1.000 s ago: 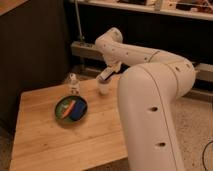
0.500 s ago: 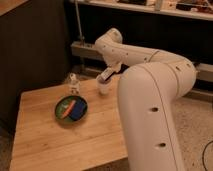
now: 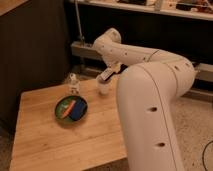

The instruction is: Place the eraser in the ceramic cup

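Observation:
The ceramic cup [image 3: 103,89] is a small off-white cup standing on the wooden table [image 3: 45,140] near its far edge, right of the green plate. My gripper [image 3: 106,75] hangs at the end of the white arm, directly above the cup and close to its rim. I cannot make out the eraser. It is not lying on the table top, and whether it is in the gripper or in the cup does not show.
A green plate [image 3: 60,106] holds a blue slab [image 3: 77,110] and an orange stick [image 3: 69,108]. A small white figure-like bottle [image 3: 74,84] stands behind the plate. My large white arm body [image 3: 150,115] covers the table's right side. Metal shelving [image 3: 80,50] stands behind.

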